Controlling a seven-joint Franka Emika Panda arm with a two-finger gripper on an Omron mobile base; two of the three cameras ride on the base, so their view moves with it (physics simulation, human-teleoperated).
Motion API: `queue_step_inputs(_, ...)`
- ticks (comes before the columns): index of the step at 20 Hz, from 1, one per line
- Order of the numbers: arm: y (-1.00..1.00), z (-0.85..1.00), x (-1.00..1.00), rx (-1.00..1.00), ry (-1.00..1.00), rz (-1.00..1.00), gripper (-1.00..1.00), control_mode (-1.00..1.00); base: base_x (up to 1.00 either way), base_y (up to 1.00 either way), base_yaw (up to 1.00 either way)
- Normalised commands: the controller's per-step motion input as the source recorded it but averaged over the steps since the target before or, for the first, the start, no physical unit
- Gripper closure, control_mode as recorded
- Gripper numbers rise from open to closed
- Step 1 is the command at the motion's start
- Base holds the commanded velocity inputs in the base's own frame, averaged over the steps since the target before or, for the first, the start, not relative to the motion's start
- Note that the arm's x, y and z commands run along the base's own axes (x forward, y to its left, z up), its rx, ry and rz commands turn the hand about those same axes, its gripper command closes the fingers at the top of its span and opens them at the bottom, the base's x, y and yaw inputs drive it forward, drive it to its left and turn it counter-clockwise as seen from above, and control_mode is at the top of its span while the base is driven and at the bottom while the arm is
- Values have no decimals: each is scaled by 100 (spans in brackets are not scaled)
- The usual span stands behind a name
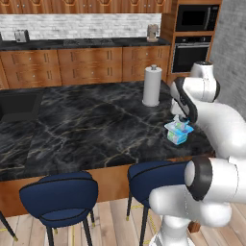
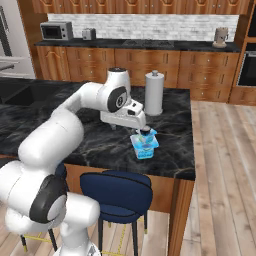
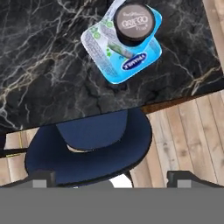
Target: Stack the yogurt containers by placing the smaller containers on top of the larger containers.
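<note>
Even, shadowless, slightly soft render

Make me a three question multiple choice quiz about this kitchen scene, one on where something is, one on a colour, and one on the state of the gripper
1. Where does the small round dark cup sit?
A. On top of the blue and white packs
B. Beside the paper-towel roll
C. On a stool

2. What colour are the seats of the stools at the counter?
A. Red
B. Dark blue
C. White

3. How does the gripper stand?
A. Shut on the cup
B. Shut on the roll
C. Open, holding nothing

Answers:
1. A: the hand view shows the cup resting on the stacked packs.
2. B: both base views show dark blue seats below the counter edge.
3. C: the hand view shows the fingertips wide apart with nothing between them.
</note>
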Motion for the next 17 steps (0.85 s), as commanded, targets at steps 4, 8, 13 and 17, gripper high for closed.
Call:
queue_step_inputs(4,51,45,-92,-3,-6,0,-100,-100,0,0,0)
queue_step_inputs(8,52,41,-95,-4,-7,0,-100,-100,0,0,0)
queue_step_inputs(13,50,39,-100,-5,-12,0,-100,-100,0,0,0)
queue_step_inputs(17,43,38,-100,-4,-18,0,-100,-100,0,0,0)
